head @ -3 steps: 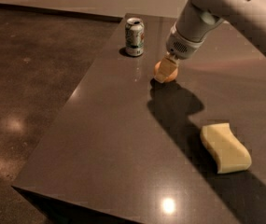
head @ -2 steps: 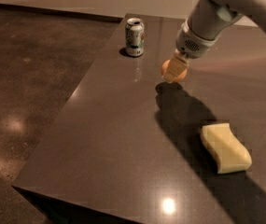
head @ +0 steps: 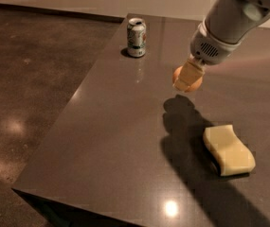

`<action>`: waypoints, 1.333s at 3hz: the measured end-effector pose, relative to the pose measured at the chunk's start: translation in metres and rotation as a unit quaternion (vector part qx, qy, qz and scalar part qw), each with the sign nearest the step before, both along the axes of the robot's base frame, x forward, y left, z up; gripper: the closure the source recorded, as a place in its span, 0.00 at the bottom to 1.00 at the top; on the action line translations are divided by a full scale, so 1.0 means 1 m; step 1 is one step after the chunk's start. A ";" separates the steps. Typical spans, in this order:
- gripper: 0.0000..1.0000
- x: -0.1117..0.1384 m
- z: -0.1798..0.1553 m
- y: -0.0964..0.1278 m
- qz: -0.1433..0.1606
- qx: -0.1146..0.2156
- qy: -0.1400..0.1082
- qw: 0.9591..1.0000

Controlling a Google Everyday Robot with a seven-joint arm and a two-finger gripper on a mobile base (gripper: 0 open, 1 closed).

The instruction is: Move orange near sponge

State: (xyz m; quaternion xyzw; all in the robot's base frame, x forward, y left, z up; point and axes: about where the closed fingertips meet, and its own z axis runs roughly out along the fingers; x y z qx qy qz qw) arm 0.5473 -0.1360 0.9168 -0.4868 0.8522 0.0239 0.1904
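The orange point(head: 182, 79) is held in my gripper point(head: 188, 79), lifted above the dark table point(head: 125, 141), with its shadow on the surface below. Only parts of the fruit show between the tan fingers point(head: 190, 72). The gripper hangs from the white arm coming in from the upper right. The pale yellow sponge point(head: 228, 149) lies flat on the table to the lower right of the gripper, a short way off.
A green and white drink can point(head: 136, 37) stands upright near the table's far left edge. The table's left and front edges drop to a speckled brown floor point(head: 25, 103). A pale wall runs along the back.
My gripper has carried the orange to the right and toward the front, closer to the sponge. The sponge and the can have not moved.
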 end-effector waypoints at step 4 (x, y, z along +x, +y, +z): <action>0.97 -0.058 -0.040 -0.013 -0.112 0.005 0.063 0.992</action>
